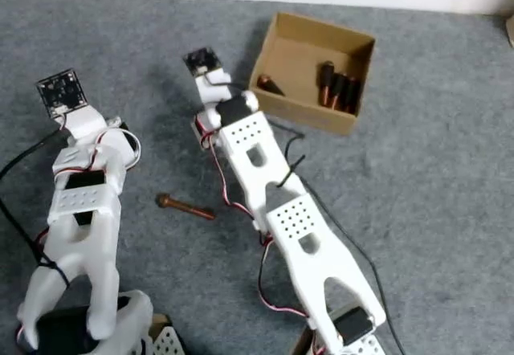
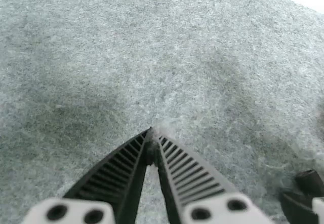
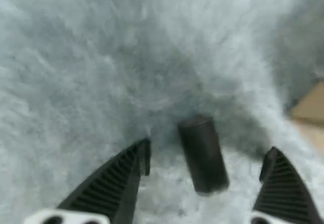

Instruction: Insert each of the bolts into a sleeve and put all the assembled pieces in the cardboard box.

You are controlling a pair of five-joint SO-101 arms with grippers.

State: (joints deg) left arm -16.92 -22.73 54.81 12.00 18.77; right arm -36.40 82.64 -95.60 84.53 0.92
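Note:
A black sleeve [image 3: 201,155] lies on the grey carpet between the spread fingers of my right gripper [image 3: 208,152], which is open and low over it. In the high view the right arm's wrist [image 1: 210,78] sits just left of the cardboard box [image 1: 281,108]. Inside the box lie several dark assembled pieces [image 1: 337,88] with copper ends, one [image 1: 269,84] apart from the others. A loose copper bolt [image 1: 185,206] rests on the carpet between the two arms. My left gripper [image 2: 152,134] is shut, empty, its tips well above bare carpet at the left.
The left arm [image 1: 80,178] stands at the left of the high view, cables trailing from both arms. A corner of the box [image 3: 310,108] shows beside the right gripper. A dark part [image 2: 304,188] sits at the edge of the left wrist view.

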